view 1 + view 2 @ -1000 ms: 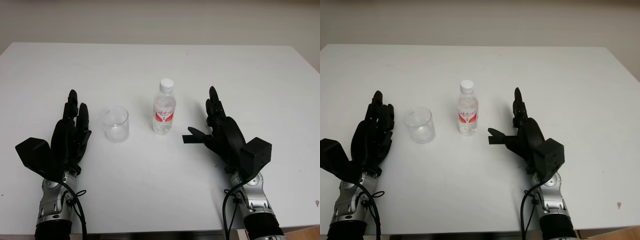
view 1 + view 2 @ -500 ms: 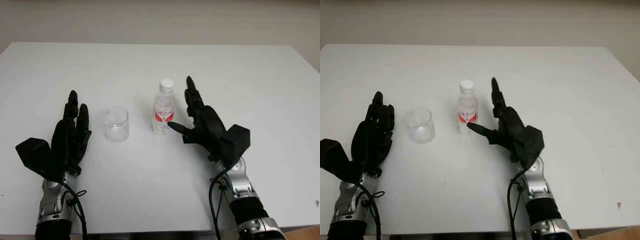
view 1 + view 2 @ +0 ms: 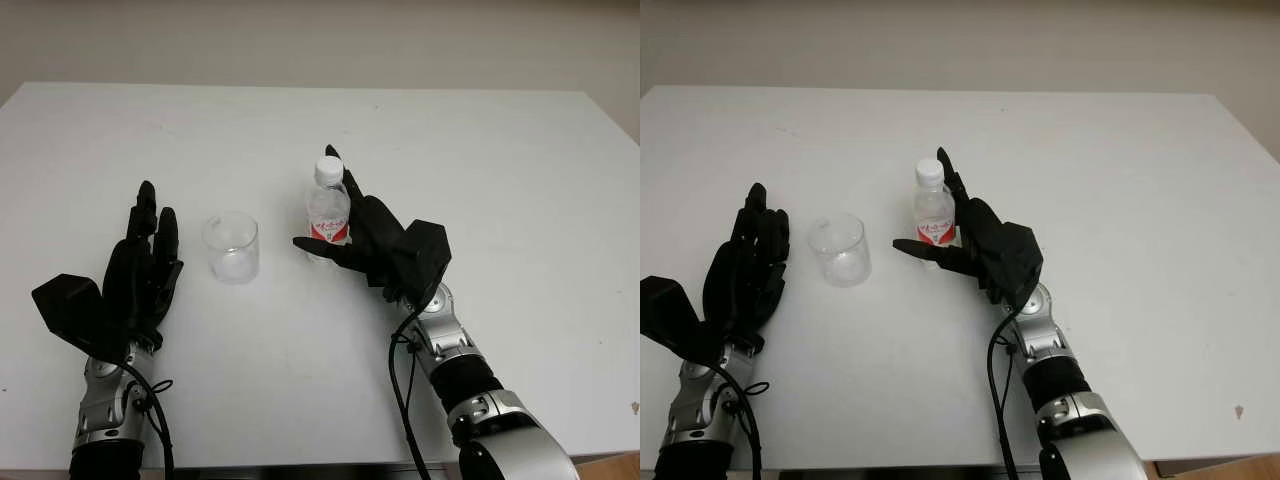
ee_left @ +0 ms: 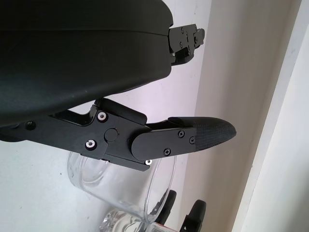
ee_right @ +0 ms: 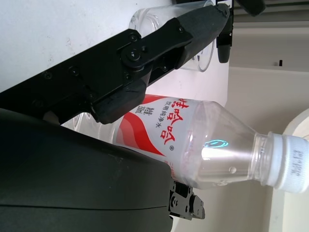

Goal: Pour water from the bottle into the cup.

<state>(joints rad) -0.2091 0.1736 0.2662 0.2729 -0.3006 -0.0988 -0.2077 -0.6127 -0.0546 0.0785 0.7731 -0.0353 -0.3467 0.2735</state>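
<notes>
A small clear water bottle (image 3: 328, 212) with a white cap and red label stands upright at the table's middle. Left of it is an empty clear cup (image 3: 231, 247). My right hand (image 3: 355, 228) is open around the bottle: its thumb reaches across the near side and its fingers stand behind the far side, not curled onto it. In the right wrist view the bottle (image 5: 193, 140) lies against the palm shell, with the cup (image 5: 193, 43) beyond the thumb. My left hand (image 3: 148, 245) is open, above the table left of the cup (image 4: 120, 188).
The white table (image 3: 500, 150) stretches wide around both objects, with bare surface to the right and behind. A pale wall runs along the far edge.
My right hand has travelled left and forward from beside the bottle until its thumb and fingers flank it. The left hand, cup and bottle have stayed put.
</notes>
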